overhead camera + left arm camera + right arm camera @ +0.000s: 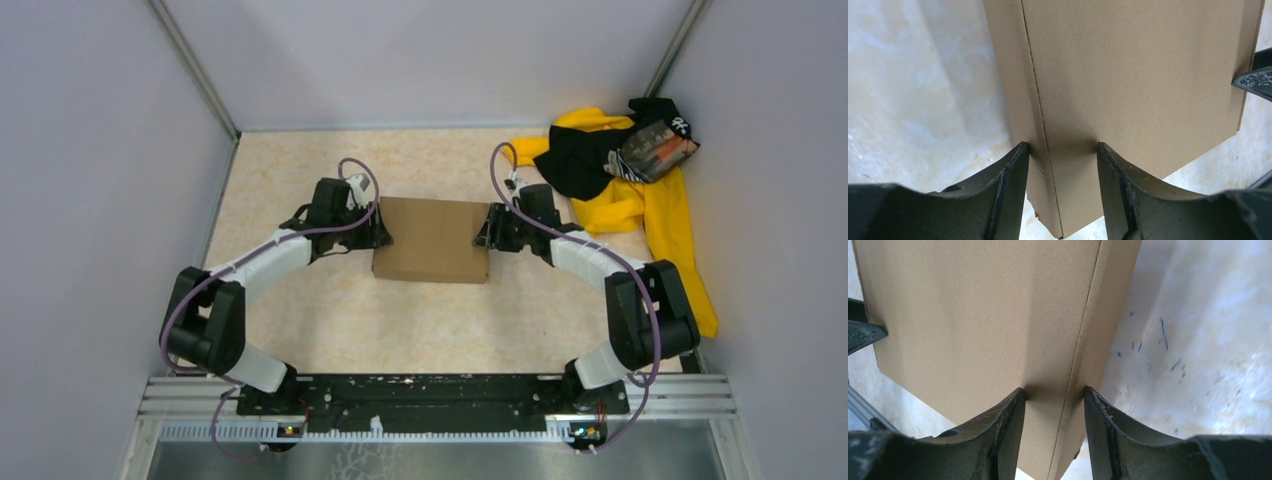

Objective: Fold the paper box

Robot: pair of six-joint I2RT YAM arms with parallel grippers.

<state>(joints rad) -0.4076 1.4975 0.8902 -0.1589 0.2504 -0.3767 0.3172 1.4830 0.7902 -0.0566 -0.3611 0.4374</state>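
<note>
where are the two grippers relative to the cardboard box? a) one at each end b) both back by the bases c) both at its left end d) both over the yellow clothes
a: the left gripper sits at the left end of the paper box and the right gripper at its right end.

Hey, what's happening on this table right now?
Two robot arms are handling the paper box on the table. The left pincer clamps its left end, the right pincer its right end, each straddling a creased edge. The box already looks folded shut. A clothing pile lies off to the far right.
</note>
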